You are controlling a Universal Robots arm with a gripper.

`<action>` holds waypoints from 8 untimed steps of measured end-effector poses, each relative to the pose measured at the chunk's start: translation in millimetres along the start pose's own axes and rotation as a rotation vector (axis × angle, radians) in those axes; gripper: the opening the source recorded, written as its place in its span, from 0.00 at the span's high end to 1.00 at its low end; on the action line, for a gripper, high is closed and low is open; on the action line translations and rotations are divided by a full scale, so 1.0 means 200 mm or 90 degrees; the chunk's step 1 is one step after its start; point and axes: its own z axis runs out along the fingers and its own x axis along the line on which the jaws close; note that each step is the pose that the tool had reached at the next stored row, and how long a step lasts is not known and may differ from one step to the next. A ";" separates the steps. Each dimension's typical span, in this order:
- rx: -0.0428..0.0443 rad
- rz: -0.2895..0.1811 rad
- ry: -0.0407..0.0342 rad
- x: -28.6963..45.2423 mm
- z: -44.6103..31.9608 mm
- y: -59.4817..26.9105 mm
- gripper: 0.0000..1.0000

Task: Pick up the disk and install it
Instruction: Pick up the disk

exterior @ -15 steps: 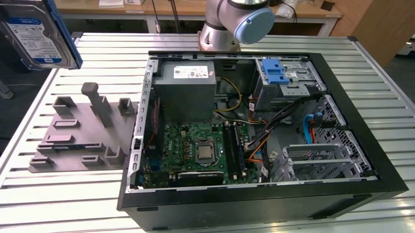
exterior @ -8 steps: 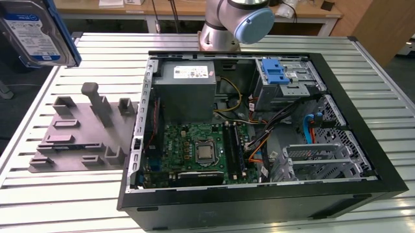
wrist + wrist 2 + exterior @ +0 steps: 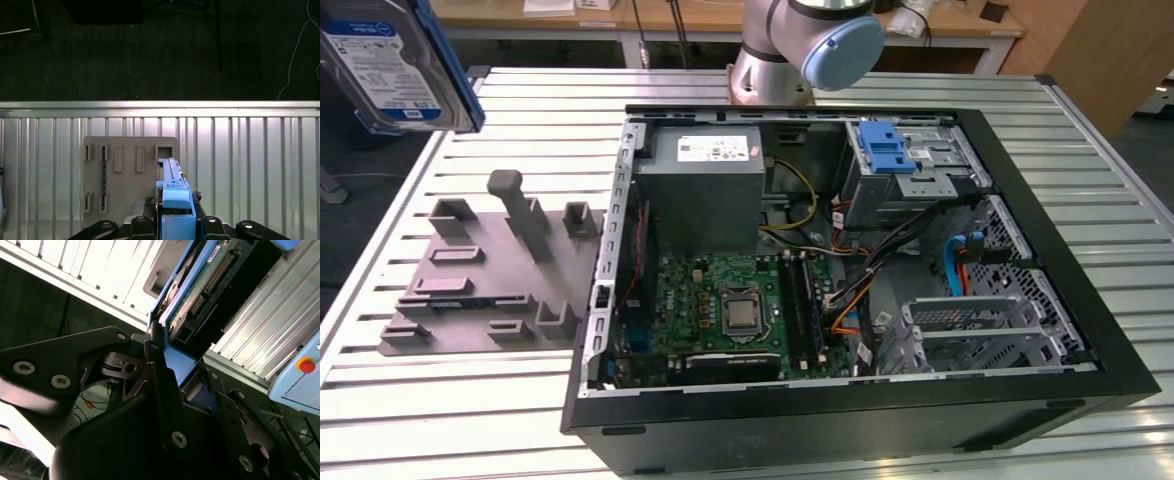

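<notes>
In the exterior view the disk (image 3: 394,65) hangs in the upper corner on the exterior view's left. The picture's edges cut off its top and far side, so only part of the white-and-blue label and one blue carrier rail can be seen. What grips it lies outside that picture.

In the first wrist view the end effector (image 3: 174,212) is cropped at the picture's edge. Only the black knuckles on either side of the blue carrier show, and the disk is seen edge-on as a narrow strip. In the second wrist view the black fingers (image 3: 162,385) are pressed against the blue carrier. The disk's green circuit-board side and its connector face the camera, and the label side is turned away. The end effector is pinching the disk by one end, with the rest of the disk sticking out beyond the fingertips.

The disk is raised off the slatted worktop (image 3: 454,420). It is over the grey fixture plate (image 3: 125,175) and well apart from the open computer case (image 3: 854,405), which lies towards the exterior view's right.
</notes>
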 end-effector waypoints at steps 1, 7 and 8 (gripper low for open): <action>0.0000 0.000 0.0000 0.000 -0.004 0.000 0.64; 0.0000 0.000 0.0000 0.000 -0.028 0.000 0.64; 0.0000 0.000 0.0000 0.000 -0.033 0.000 0.64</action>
